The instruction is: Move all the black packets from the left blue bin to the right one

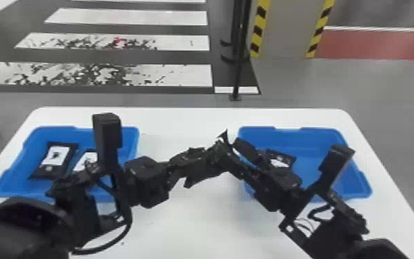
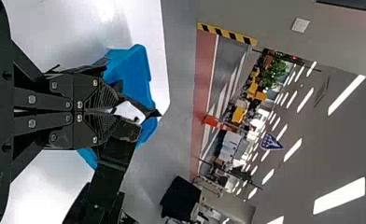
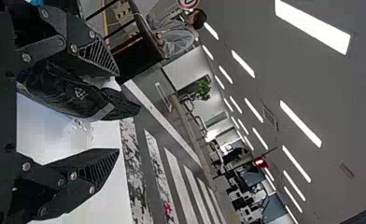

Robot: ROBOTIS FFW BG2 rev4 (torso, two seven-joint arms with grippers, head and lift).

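One black packet (image 2: 129,111), gripped in left claw (image 1: 212,155)

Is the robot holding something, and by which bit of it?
A black packet, pinched by the left gripper. A white bit pokes out past its fingers, but exactly where they pinch can't be told. The right gripper is open.
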